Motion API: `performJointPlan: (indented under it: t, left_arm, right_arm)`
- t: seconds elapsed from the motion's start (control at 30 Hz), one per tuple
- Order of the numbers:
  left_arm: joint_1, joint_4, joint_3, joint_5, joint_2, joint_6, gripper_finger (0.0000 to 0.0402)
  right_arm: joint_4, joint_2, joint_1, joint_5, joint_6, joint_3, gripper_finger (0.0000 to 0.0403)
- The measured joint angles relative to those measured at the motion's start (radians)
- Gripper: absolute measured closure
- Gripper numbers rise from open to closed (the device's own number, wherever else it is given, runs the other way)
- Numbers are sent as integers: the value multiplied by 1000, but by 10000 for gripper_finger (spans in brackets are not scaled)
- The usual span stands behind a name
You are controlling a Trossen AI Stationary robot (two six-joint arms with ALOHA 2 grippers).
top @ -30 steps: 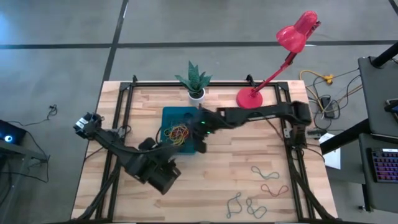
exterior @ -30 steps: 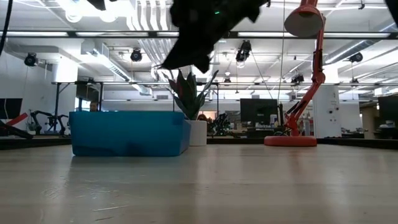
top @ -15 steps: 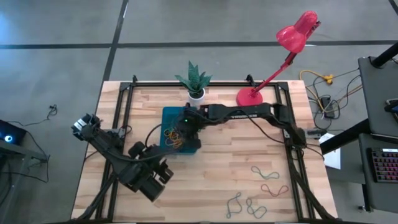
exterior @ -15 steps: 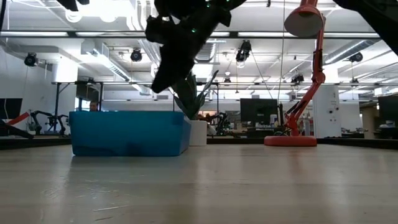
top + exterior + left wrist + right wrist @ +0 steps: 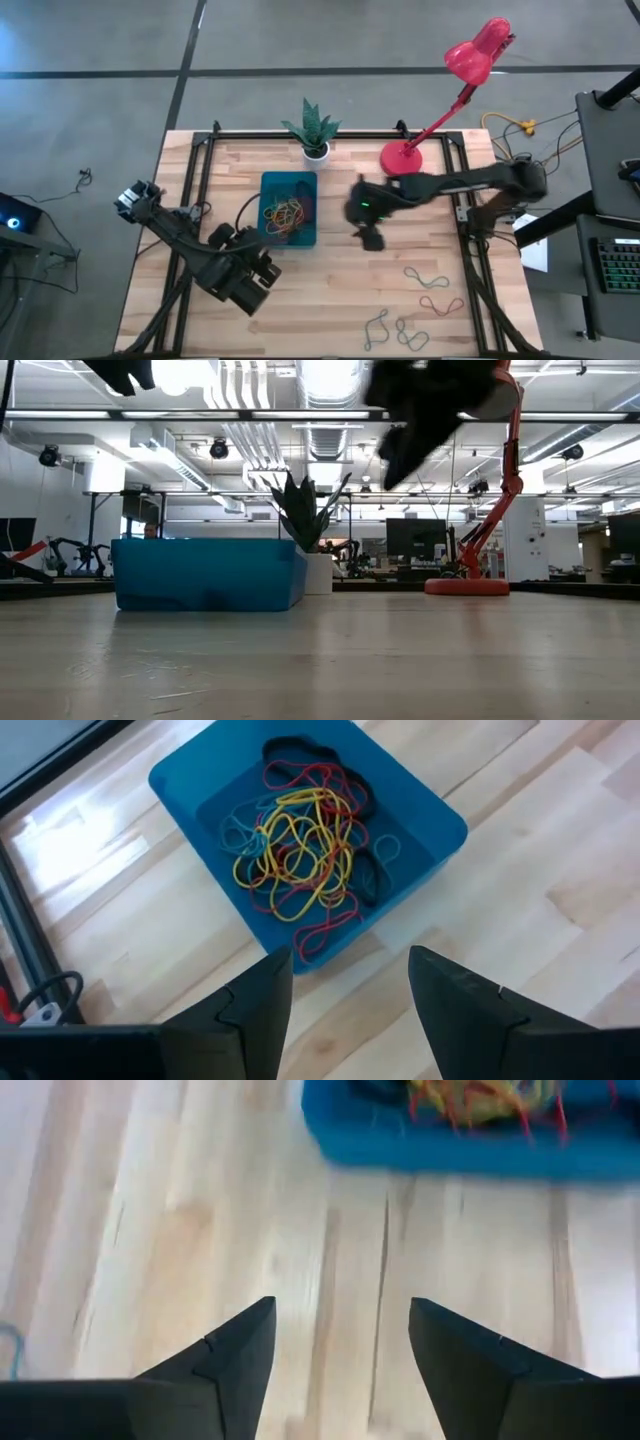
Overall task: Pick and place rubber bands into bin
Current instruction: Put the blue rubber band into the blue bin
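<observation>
Right gripper (image 5: pixel 368 237) hangs above bare desk (image 5: pixel 400 300) just right of the bin (image 5: pixel 311 180), fingers wide apart with nothing between them; the right wrist view shows only wood in the gap. My read: it's empty and free to go for another band.

Left gripper (image 5: pixel 262 285) sits near the desk's front-left, just off the bin's front-left corner, raised, fingers also spread wide and empty. Its camera looks down into the bin, so it's likely parked there to stay out of the right arm's path.

Bin is left of the middle of the desk, toward the back edge, just in front of the white plant pot (image 5: pixel 316 151). It holds a tangled pile of bands (image 5: pixel 300 855): mostly yellow and red, some grey-green, a few dark ones along the wall.

Loose bands (image 5: pixel 425 277) are still on the desk near the front-right corner: one grey-green, a red one (image 5: pixel 441 304) in front of it, and more greyish loops (image 5: pixel 412 334) by the front edge. All lie flat, well apart from the bin and on the right arm's side, so the right arm is the sensible one to fetch them.

Thin floppy loops flat on wood: fingertips need to come right down to the surface to catch one. Red lamp (image 5: pixel 402 156) stands at the back, clear of that route.
</observation>
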Motion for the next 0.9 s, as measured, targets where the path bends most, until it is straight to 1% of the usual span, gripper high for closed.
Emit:
performJointPlan:
  t: [0.17, 0.27, 0.37, 0.47, 0.6, 0.77, 0.9]
  left_arm:
    - [24, 11, -2, -15, 0, 12, 217]
    - [42, 39, -3, -16, 0, 49, 217]
    - [58, 68, -5, -16, 0, 89, 217]
    - [69, 101, -7, -7, 0, 131, 217]
    - [70, 111, -8, 7, 0, 136, 217]
    - [70, 111, -22, 11, 0, 134, 217]
    - [70, 113, -40, 12, 0, 134, 217]
  right_arm:
    - [4, -243, 63, 101, 167, -261, 187]
    - [0, -348, 105, 104, 271, -382, 187]
    - [-31, -418, 151, 112, 352, -484, 186]
    - [-51, -461, 210, 122, 427, -565, 186]
    - [-67, -490, 307, 123, 542, -639, 186]
    - [-57, -494, 425, 130, 696, -673, 188]
    - [-55, -476, 527, 206, 796, -677, 189]
